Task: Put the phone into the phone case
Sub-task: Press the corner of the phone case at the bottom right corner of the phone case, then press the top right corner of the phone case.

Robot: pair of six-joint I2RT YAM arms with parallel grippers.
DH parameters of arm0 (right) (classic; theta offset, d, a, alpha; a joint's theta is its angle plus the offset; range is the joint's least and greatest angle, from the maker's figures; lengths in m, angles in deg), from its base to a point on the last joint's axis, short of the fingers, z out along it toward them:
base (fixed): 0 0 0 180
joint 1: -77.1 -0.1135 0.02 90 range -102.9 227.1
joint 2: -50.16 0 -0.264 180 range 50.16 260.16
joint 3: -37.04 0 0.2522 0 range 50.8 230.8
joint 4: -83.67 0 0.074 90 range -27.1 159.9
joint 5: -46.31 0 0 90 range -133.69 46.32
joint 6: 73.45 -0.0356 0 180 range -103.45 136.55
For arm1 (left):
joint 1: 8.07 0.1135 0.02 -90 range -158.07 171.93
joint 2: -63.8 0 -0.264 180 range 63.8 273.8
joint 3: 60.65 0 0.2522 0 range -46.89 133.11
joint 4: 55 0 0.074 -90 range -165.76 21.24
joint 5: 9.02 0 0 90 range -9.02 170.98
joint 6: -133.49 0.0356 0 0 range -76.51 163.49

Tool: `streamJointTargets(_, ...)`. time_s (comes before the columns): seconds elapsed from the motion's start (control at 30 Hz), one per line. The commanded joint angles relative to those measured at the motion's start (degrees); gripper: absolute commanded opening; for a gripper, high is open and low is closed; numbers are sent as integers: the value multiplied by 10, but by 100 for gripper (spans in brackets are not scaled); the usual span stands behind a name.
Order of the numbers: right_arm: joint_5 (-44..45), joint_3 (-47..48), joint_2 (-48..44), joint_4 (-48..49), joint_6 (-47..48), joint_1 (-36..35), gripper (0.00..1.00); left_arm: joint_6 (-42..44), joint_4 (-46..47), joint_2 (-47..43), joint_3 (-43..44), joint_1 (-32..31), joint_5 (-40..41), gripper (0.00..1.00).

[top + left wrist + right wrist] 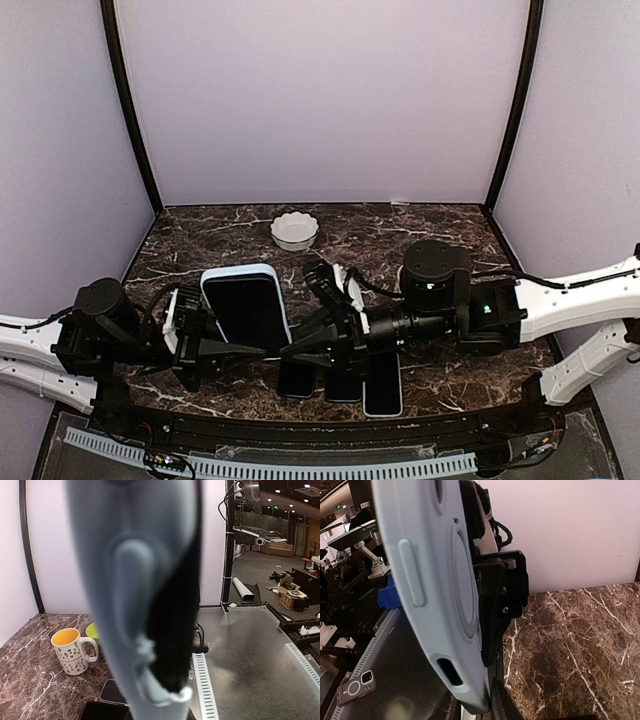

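A phone (pixel 245 312) with a black screen stands tilted above the table, framed by the pale blue phone case (pixel 208 281). My left gripper (pixel 258 351) is shut on the case's lower edge from the left. In the left wrist view the blurred case (pixel 115 605) fills the middle and hides the fingers. One lower case corner (pixel 175 696) curls off the phone's black edge (pixel 175 630). My right gripper (pixel 292 352) meets the lower right corner. In the right wrist view that case (pixel 430 580) corner sits against a dark finger (pixel 507 707). The right jaws are slightly open; whether they are still closing is unclear.
A white scalloped bowl (pixel 294 230) sits at the back middle. Three dark phones (pixel 343 385) lie flat near the front edge under the grippers. A white and yellow mug (pixel 72 650) and a green cup (pixel 92 630) stand on the marble table (pixel 440 230).
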Motion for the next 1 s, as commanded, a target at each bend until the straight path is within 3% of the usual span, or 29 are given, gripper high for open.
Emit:
streamJointTargets(0.0, -2, -1, 7, 30, -4, 4, 2, 0, 60, -10, 3, -4, -16, 0)
streamJointTargets(0.2, 8, -17, -10, 39, -9, 8, 0, 0, 58, -12, 2, -4, -13, 0)
streamJointTargets(0.27, 26, -26, -19, 45, -9, 8, 27, -2, 58, -13, 2, -3, -15, 0)
streamJointTargets(0.37, 25, -26, -26, 32, -4, 9, 54, 3, 53, -10, 2, -3, -15, 0)
streamJointTargets(0.5, 20, 0, -47, 9, 14, 12, 64, 23, 10, 15, 12, -4, -21, 0)
streamJointTargets(0.73, -18, 50, -49, -15, 46, 12, 62, 47, -19, 54, 20, -4, -20, 0)
streamJointTargets(0.77, -21, 52, -47, -14, 46, 12, 58, 47, -10, 54, 16, -3, -20, 0)
streamJointTargets(0.9, -12, 47, -43, -7, 40, 12, 26, 49, -3, 57, 15, -3, -17, 0)
streamJointTargets(0.97, -10, 45, -41, -11, 36, 13, 19, 49, -1, 55, 15, -3, -19, 0)
